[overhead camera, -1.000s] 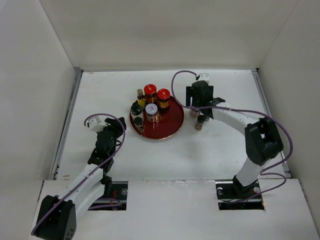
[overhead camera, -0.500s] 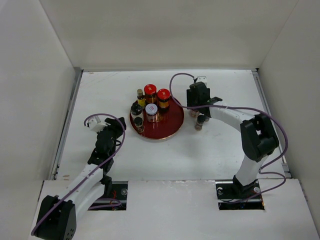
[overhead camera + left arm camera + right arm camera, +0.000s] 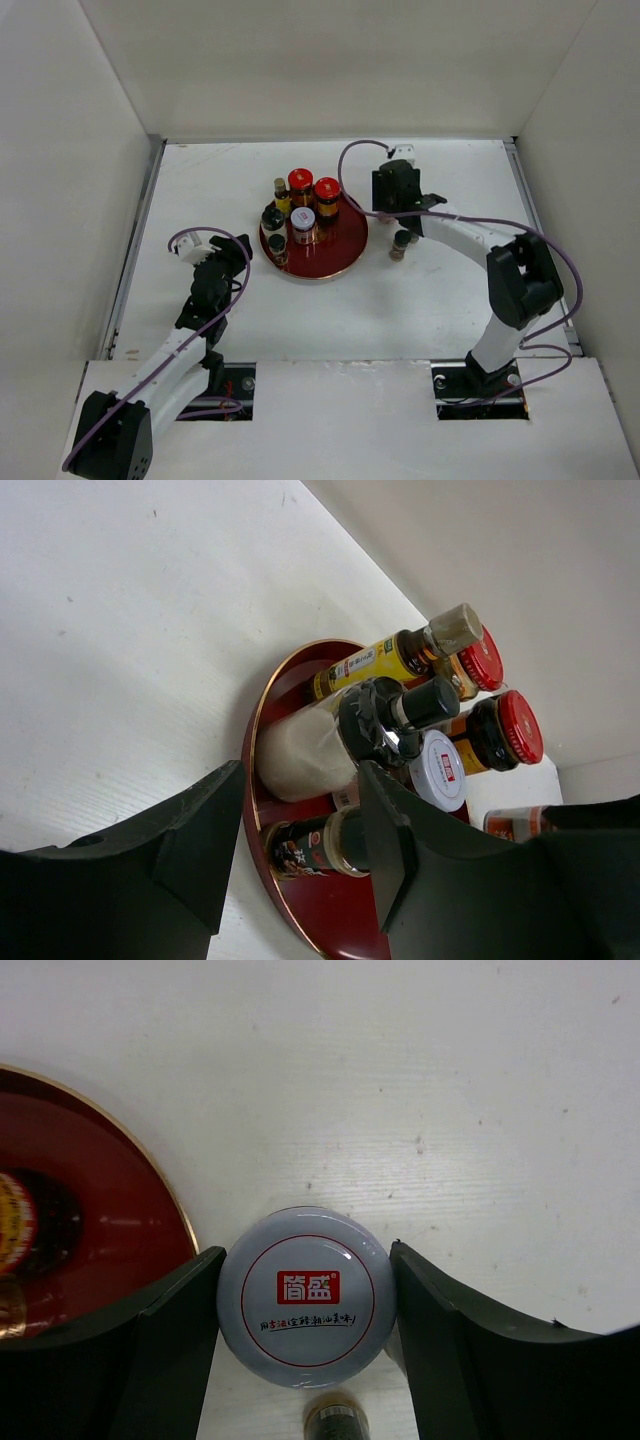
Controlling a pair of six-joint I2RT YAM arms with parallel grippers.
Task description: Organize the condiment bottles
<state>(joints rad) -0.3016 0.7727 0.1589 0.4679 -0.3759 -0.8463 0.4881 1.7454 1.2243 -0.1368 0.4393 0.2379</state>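
Note:
A round red tray (image 3: 345, 245) holds two red-capped amber jars (image 3: 300, 182), a slim yellowish bottle (image 3: 281, 193), a white-lidded jar (image 3: 303, 222), a black-topped jar (image 3: 272, 218) and a tiny dark bottle (image 3: 278, 247). My right gripper (image 3: 392, 215) stands just right of the tray; in the right wrist view it (image 3: 305, 1305) is shut on a second white-lidded jar (image 3: 305, 1260), on the table beside the tray rim (image 3: 185, 1225). Another tiny dark bottle (image 3: 400, 243) stands just beside it. My left gripper (image 3: 240, 250) is open and empty left of the tray; its jaws (image 3: 300, 850) frame the tiny dark bottle (image 3: 310, 845).
White walls enclose the table on the left, back and right. The right arm's purple cable (image 3: 350, 170) loops over the table behind the tray. The tray's front half (image 3: 320, 262) is bare red lacquer.
My right gripper has closed on the white-lidded jar beside the tray, which no longer shows in the top view. The left arm has not moved.

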